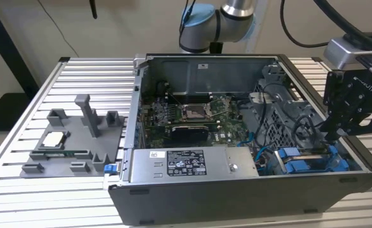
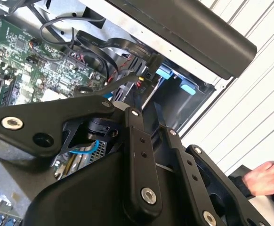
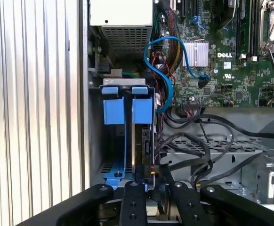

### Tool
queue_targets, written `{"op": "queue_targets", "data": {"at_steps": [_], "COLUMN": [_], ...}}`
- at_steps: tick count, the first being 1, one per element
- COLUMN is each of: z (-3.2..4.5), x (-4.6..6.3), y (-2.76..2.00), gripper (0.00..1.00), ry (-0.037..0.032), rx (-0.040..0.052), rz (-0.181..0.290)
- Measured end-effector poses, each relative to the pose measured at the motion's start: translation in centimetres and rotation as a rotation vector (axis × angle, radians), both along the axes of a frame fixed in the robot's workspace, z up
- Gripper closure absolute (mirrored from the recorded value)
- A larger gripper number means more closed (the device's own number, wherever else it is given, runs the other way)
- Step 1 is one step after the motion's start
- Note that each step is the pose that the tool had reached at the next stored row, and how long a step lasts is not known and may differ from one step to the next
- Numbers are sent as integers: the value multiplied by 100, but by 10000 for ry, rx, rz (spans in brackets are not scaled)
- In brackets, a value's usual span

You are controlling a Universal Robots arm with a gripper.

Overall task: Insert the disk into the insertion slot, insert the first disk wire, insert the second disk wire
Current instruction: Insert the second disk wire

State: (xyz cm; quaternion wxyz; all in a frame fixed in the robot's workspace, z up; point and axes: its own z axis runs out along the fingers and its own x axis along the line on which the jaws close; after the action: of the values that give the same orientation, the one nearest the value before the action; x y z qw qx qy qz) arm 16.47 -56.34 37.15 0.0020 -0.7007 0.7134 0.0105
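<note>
The disk [image 3: 144,141] stands on edge in its blue carrier [image 3: 142,109], seated in the insertion slot [image 3: 127,81] beside a second, empty blue carrier [image 3: 113,109]. My gripper [image 3: 155,182] is at the disk's near end, its fingers shut on the black connector of a disk wire [image 3: 184,162] that meets the disk's end. In the second wrist view the gripper [image 2: 141,88] holds that wire [image 2: 113,84] close to the blue fittings [image 2: 163,71]. In the exterior view the gripper [image 1: 331,137] reaches down over the blue carriers [image 1: 306,164] at the case's right front corner.
The open computer case [image 1: 236,199] holds a power-supply box [image 1: 186,161], a motherboard [image 1: 192,114] and a blue data cable [image 3: 163,70]. Loose black cables [image 3: 212,127] cross the perforated cage beside the slot. A grey fixture plate [image 1: 71,142] lies at the exterior view's left. A person's hand [image 2: 268,176] rests outside the case.
</note>
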Motion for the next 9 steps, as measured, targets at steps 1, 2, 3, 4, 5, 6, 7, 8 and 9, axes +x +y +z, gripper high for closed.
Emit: {"op": "queue_targets", "data": {"at_steps": [1, 2, 3, 4, 5, 6, 7, 8, 9], "z": [-1, 0, 0, 0, 0, -1, -1, 0, 0], "x": [12, 25, 40, 55, 72, 86, 101, 118, 134], "y": [0, 0, 0, 0, 0, 0, 0, 0, 0], "gripper": [73, 73, 73, 73, 73, 73, 73, 73, 73], "ry": [9, 21, 35, 49, 63, 74, 83, 92, 97], "rx": [2, 1, 1, 0, 1, 2, 2, 1, 1], "rz": [1, 0, 0, 0, 1, 0, 1, 1, 0]}}
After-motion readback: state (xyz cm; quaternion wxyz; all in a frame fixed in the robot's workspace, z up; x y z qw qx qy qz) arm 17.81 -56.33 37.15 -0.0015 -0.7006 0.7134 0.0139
